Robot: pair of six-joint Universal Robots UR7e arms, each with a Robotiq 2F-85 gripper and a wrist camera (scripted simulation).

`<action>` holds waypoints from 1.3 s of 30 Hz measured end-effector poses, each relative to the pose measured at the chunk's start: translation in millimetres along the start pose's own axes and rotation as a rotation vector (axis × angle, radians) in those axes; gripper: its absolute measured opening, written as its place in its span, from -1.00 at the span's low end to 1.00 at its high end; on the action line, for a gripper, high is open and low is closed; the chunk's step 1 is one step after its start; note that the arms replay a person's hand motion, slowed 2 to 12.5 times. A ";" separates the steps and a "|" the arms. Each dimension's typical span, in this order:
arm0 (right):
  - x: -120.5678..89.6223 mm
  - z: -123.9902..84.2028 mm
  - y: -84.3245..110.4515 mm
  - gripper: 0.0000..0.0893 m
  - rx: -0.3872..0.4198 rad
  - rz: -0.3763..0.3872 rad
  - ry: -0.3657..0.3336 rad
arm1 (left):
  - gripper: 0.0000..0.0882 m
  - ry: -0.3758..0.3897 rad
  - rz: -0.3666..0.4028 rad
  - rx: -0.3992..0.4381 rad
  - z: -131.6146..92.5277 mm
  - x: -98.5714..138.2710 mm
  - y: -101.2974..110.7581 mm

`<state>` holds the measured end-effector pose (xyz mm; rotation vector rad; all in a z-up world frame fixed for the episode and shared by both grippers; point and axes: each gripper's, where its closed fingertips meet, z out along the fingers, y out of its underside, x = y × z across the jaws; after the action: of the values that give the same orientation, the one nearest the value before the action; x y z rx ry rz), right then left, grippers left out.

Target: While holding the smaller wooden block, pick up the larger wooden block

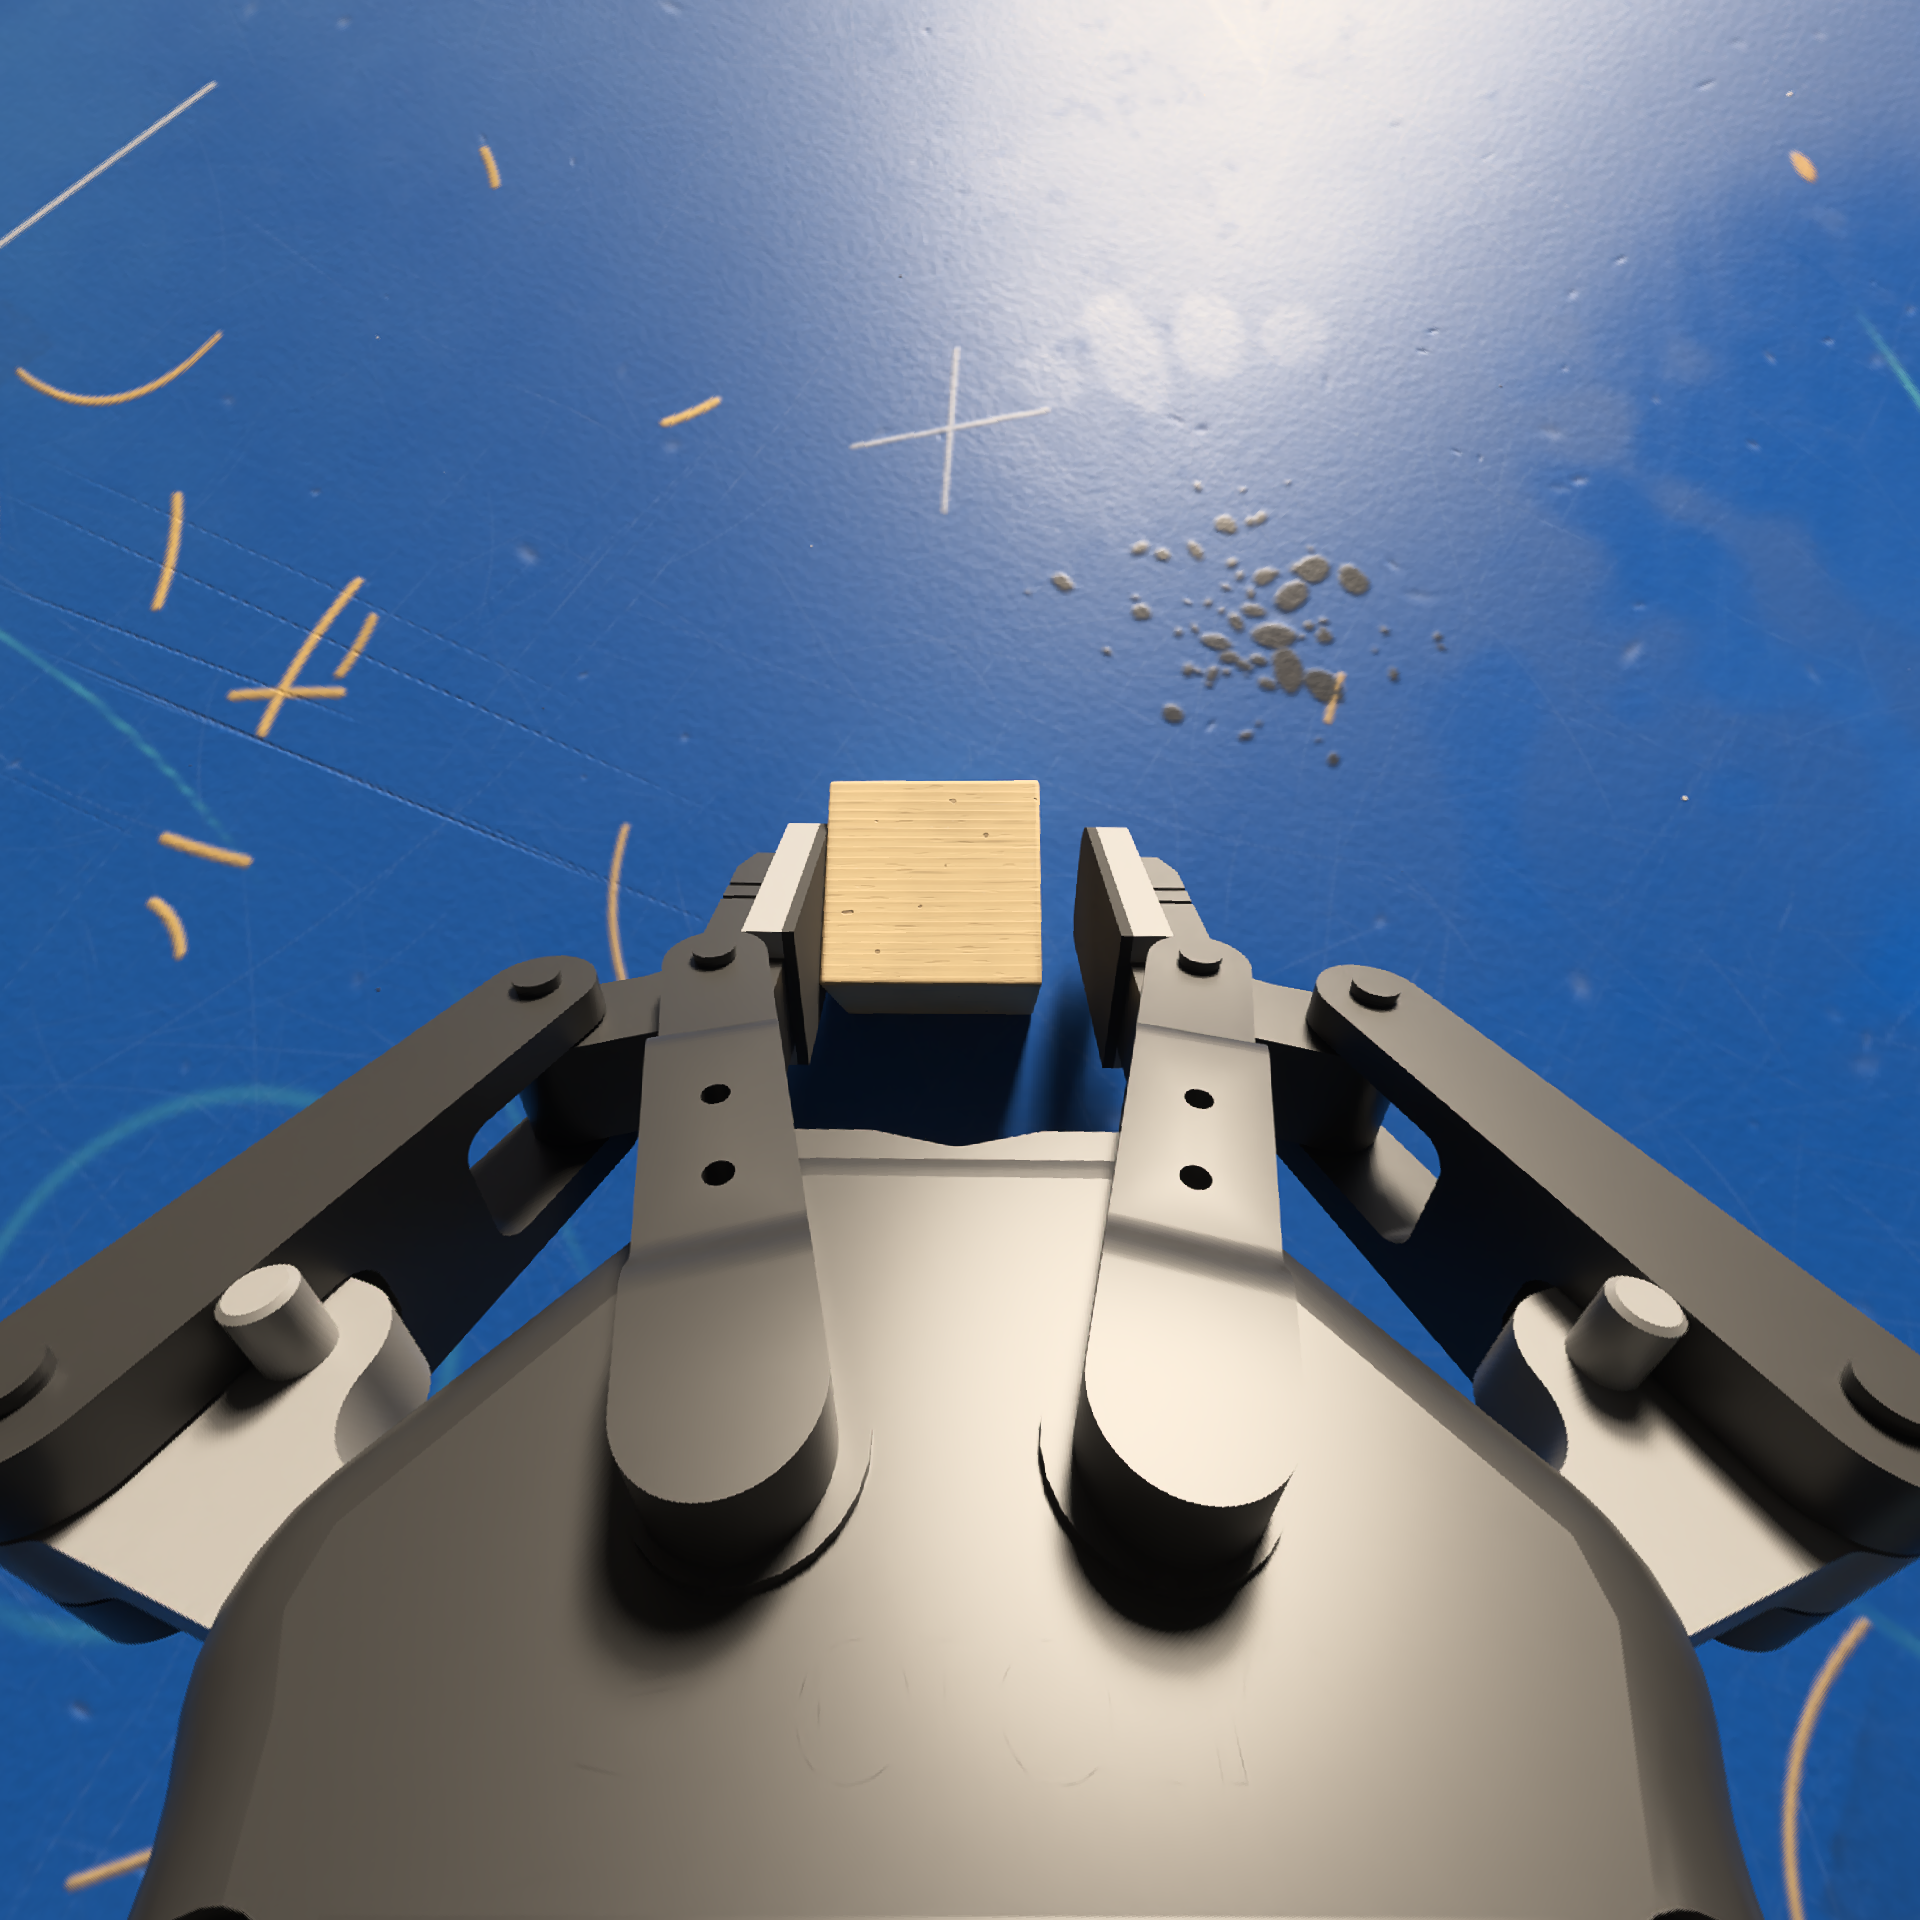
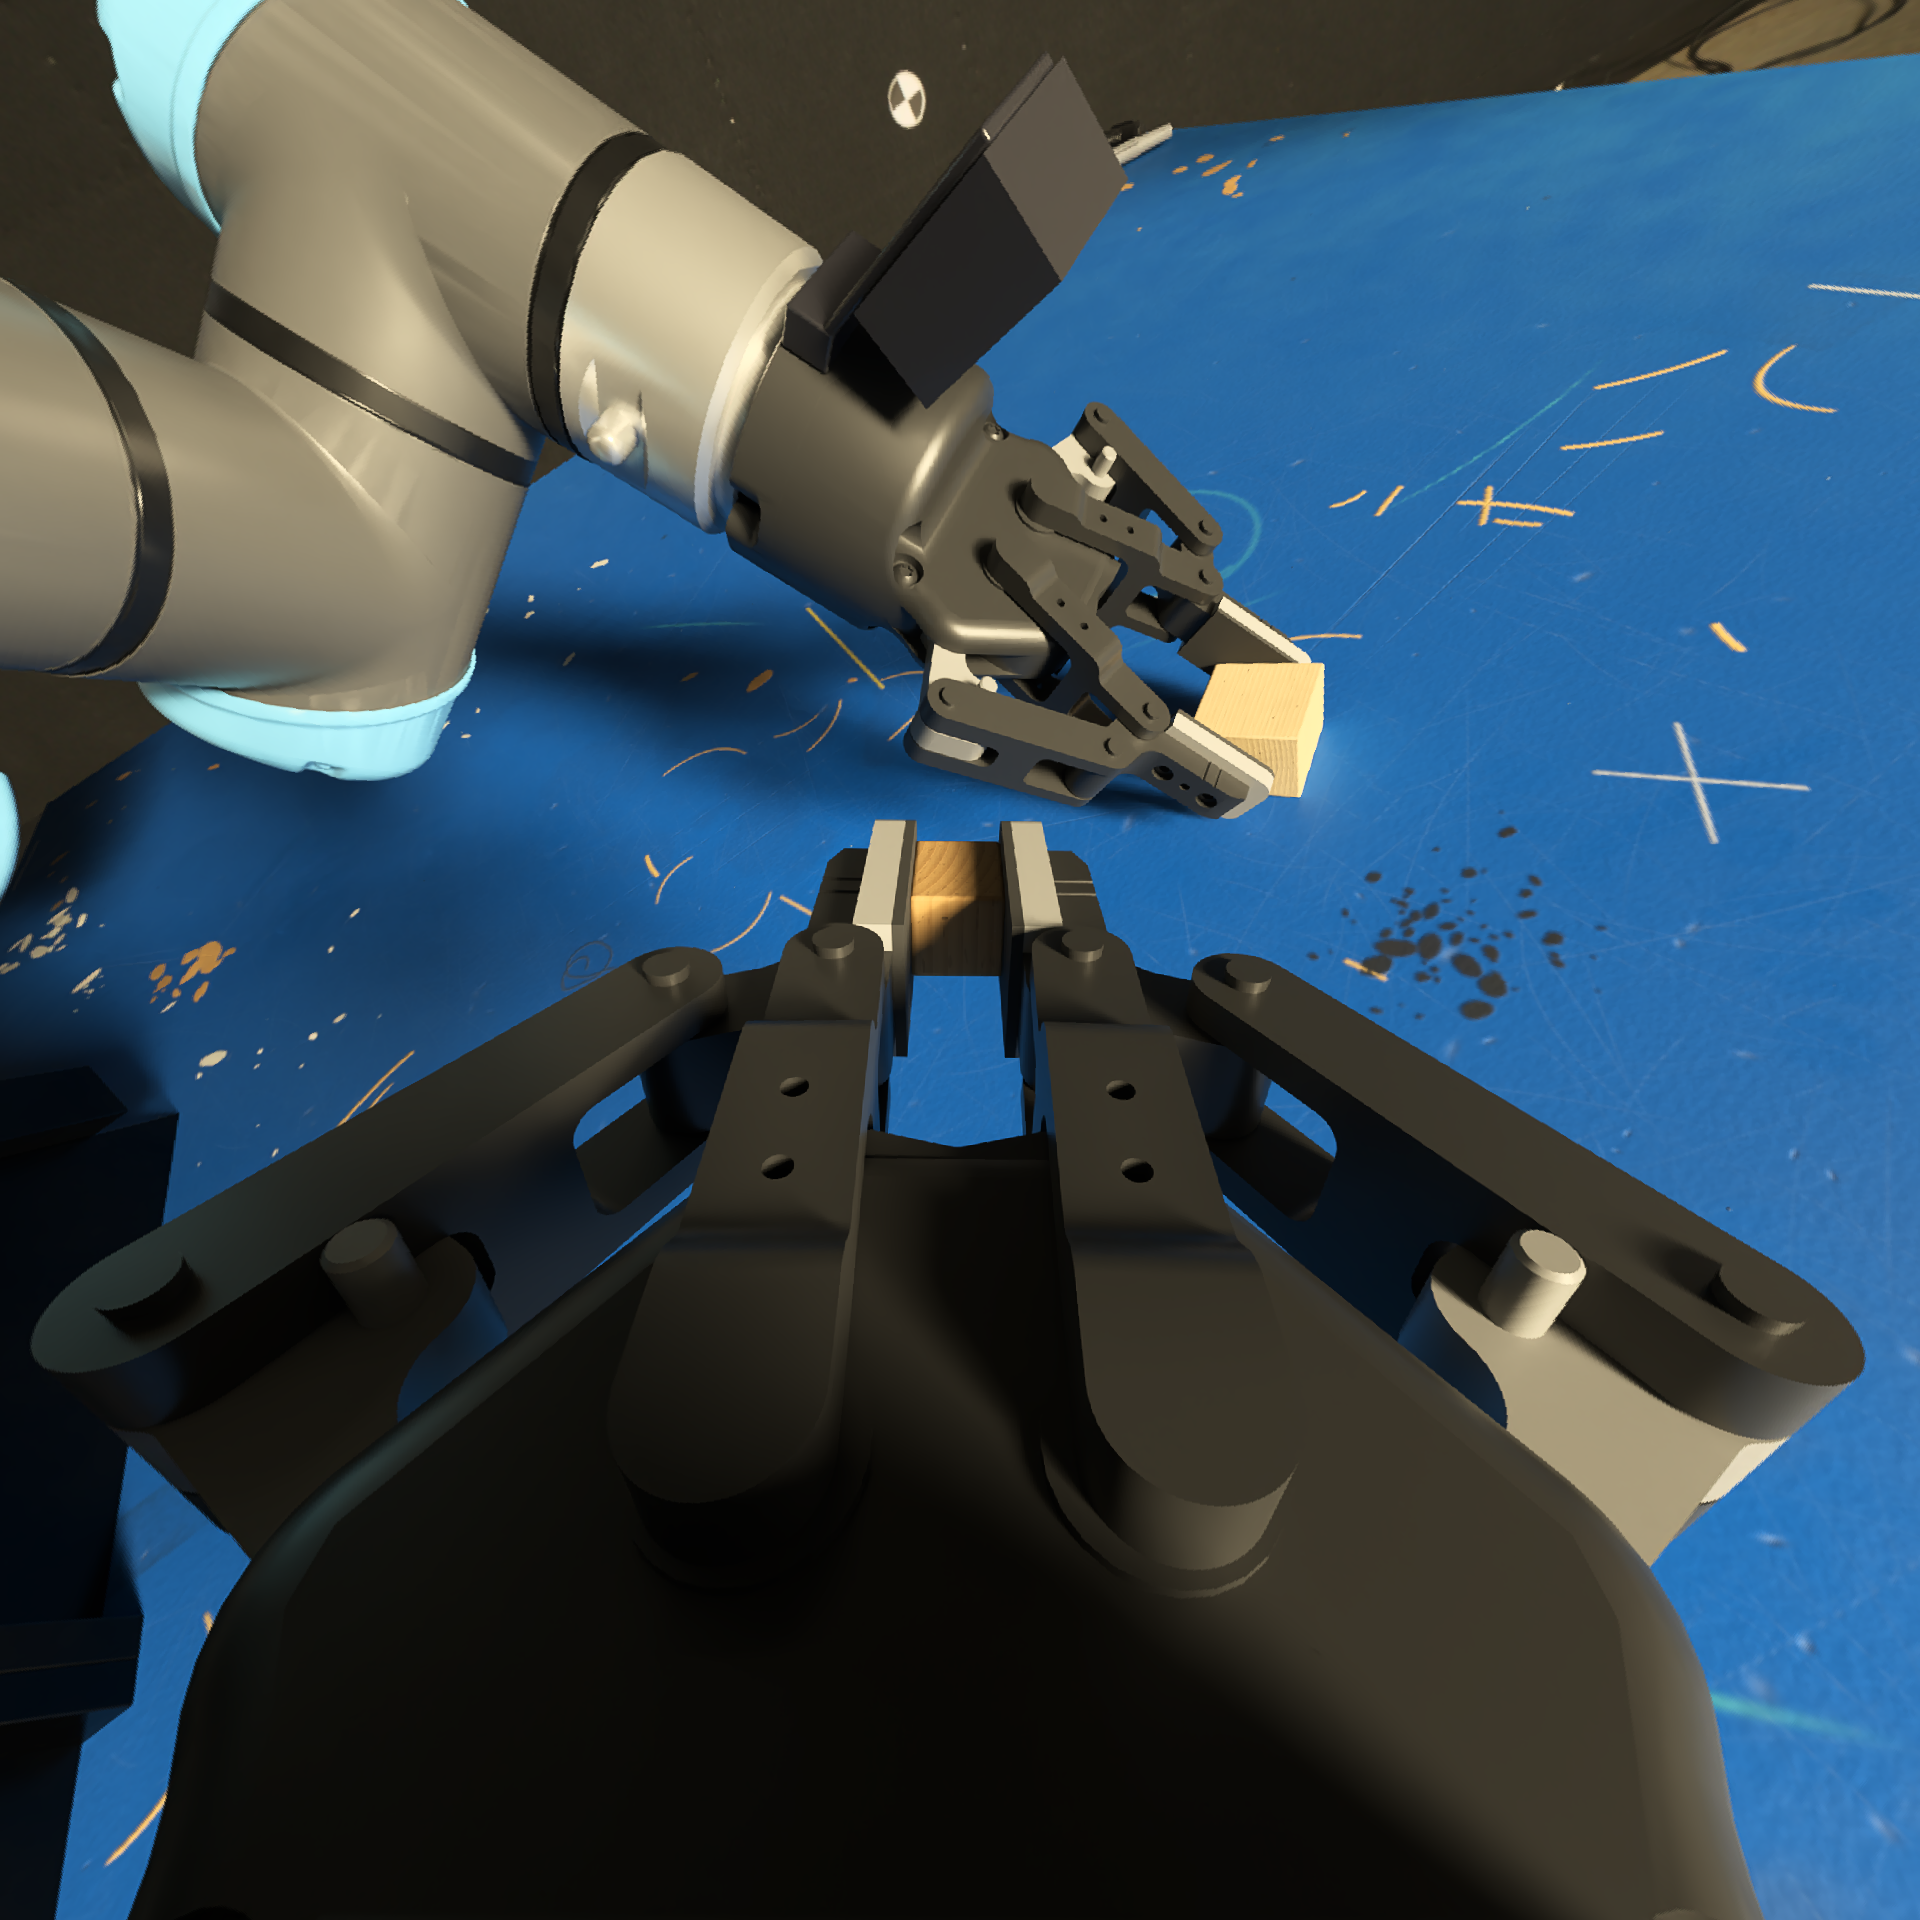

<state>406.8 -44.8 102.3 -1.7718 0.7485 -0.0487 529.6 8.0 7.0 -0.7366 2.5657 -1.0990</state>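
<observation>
The larger wooden block [image 1: 932, 883] stands on the blue table [image 1: 416, 312], between the fingers of my left gripper [image 1: 940, 873]. The left pad touches the block's side and a narrow gap shows at the right pad, so the jaws are open around it. The right wrist view shows that block [image 2: 1262, 717] low at the table, between the left gripper's [image 2: 1273, 722] fingers. My right gripper [image 2: 956, 842] is shut on the smaller wooden block [image 2: 954, 904] and holds it above the table, just in front of the left gripper.
The left arm [image 2: 416, 364] reaches in from the upper left of the right wrist view. A white cross mark [image 1: 951, 426] and grey spots [image 1: 1268, 623] lie on the table beyond the larger block. A dark box [image 2: 62, 1351] stands at the left edge.
</observation>
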 end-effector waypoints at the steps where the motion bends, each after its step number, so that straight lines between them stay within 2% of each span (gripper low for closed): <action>1: -0.1 -0.1 -0.2 -0.69 0.001 0.000 -0.001 | -0.08 -0.002 -0.003 0.000 0.1 -0.3 0.0; 5: -0.4 -0.5 -1.0 -0.69 0.005 0.001 -0.002 | -0.23 -0.012 -0.011 0.000 0.3 -1.8 -0.2; 13: -0.7 -1.1 -1.3 -0.69 0.007 -0.001 -0.001 | -0.22 -0.014 -0.021 -0.002 0.8 -2.3 -0.9; 20: -0.5 -1.5 -1.8 -0.69 0.009 -0.004 0.001 | -0.22 -0.009 0.002 -0.004 -0.5 -1.2 -0.7; 30: 0.6 -2.0 -1.9 -0.69 0.010 -0.002 0.005 | -0.22 0.013 0.100 -0.031 -8.0 3.9 2.8; 39: 1.5 -2.3 -2.0 -0.69 0.010 0.000 0.006 | -0.22 0.062 0.224 -0.064 -25.9 12.8 5.5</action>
<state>408.0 -47.2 104.3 -1.7627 0.7516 -0.0580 506.2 19.9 20.2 -0.4214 2.6665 -0.9876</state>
